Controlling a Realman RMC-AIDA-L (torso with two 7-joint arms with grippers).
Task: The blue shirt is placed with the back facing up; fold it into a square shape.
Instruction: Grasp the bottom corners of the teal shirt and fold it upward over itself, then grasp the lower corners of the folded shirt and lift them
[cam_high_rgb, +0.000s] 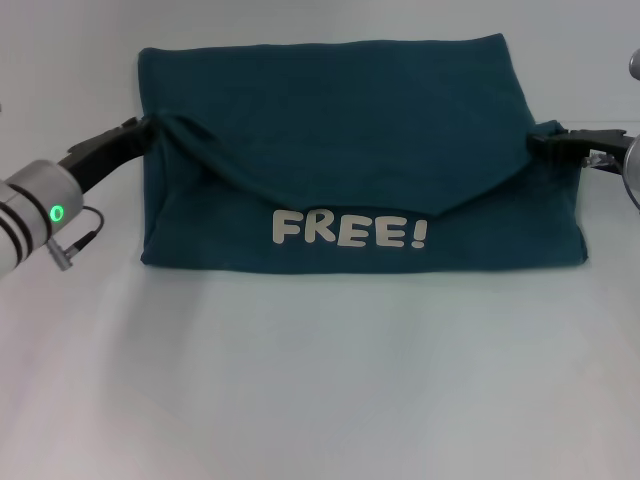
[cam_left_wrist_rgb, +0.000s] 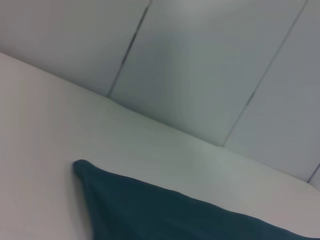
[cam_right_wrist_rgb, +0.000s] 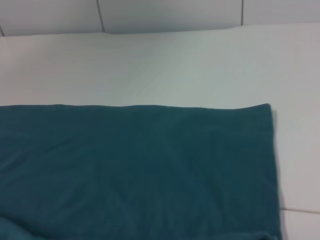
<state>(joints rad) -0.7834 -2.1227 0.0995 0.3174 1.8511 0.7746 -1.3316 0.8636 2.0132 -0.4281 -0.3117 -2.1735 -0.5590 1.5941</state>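
The blue shirt (cam_high_rgb: 330, 110) lies across the far half of the white table, dark teal with white "FREE!" lettering (cam_high_rgb: 350, 230) on the near layer. An upper layer is bunched at both side edges and sags in a V between them. My left gripper (cam_high_rgb: 141, 130) is shut on the bunched fabric at the left edge. At the right edge my right gripper (cam_high_rgb: 541, 143) is opening at the fabric. The left wrist view shows one corner of the shirt (cam_left_wrist_rgb: 175, 215). In the right wrist view the shirt (cam_right_wrist_rgb: 140, 165) shows as a flat panel. Neither wrist view shows fingers.
The white table (cam_high_rgb: 320, 380) stretches bare in front of the shirt to the near edge. A pale panelled wall (cam_left_wrist_rgb: 210, 60) rises behind the table's far edge. A thin cable (cam_high_rgb: 85, 235) hangs by my left forearm.
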